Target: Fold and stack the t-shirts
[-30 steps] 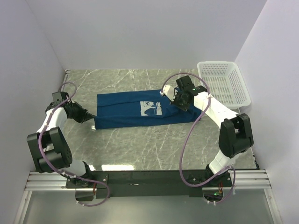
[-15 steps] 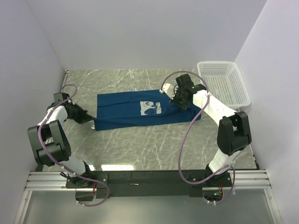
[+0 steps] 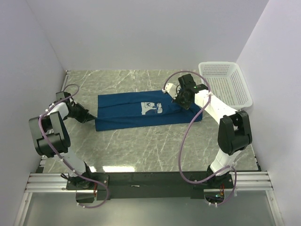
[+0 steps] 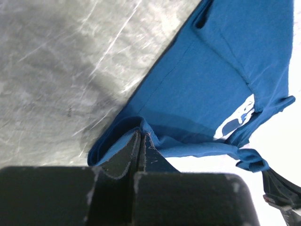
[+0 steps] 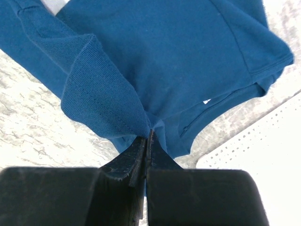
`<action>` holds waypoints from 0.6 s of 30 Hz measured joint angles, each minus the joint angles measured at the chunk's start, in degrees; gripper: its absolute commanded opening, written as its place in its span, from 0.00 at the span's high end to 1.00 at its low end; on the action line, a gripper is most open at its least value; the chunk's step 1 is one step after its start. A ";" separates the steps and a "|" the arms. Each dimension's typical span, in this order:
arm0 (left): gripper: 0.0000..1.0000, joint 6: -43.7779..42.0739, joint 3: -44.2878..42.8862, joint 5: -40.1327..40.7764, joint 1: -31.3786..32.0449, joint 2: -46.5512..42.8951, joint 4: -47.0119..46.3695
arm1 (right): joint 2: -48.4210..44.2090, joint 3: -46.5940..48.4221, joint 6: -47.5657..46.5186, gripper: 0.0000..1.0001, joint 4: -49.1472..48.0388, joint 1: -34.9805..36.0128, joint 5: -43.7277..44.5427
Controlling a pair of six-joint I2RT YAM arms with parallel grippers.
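Pinching the t-shirt (image 3: 141, 110) at its two ends, the arms hold it drawn out in a long band across the middle of the table (image 3: 141, 146), nearer the far edge than the near one; the left gripper (image 4: 140, 139) is clenched on a fold of blue cloth at the shirt's left end, close to the table's left edge, with the fabric bunched up between its jaws; the right gripper (image 5: 149, 136) is likewise clamped on a ridge of cloth at the right end, where a stitched hem rises into the pinch; this hold at opposite ends looks meant to pull the cloth taut and flat, so that a fold lands clean and without wrinkles; the white print (image 3: 151, 108) faces up near the middle of the band, somewhat towards the right; the shirt already looks narrowed lengthwise, so the likely next move is to lay the held edge down on the shirt and open the grippers; the white basket (image 3: 216, 64) stands at the far right corner, just beside the right gripper but apart from the shirt, and holds no cloth that can be seen
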State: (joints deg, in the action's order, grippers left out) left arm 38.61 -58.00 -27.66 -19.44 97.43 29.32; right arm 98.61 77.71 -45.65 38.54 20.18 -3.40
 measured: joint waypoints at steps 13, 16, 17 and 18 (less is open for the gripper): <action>0.99 -0.28 -4.07 -0.59 1.92 3.15 0.02 | 2.14 0.33 0.94 1.00 0.00 -0.72 0.76; 0.99 -0.28 -4.76 -0.59 2.10 4.33 0.04 | 2.14 0.85 1.07 1.00 -0.04 -1.14 0.83; 0.99 -0.31 -5.01 -0.57 2.14 4.72 0.04 | 2.14 0.98 1.09 1.00 -0.02 -1.25 0.81; 0.99 -0.28 -5.14 -0.57 2.16 4.96 0.04 | 2.16 1.07 1.09 1.00 -0.11 -1.36 0.83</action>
State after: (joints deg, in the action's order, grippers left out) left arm 38.33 -63.13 -28.23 -17.28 102.39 29.36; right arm 100.77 78.78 -44.56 38.44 18.83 -2.57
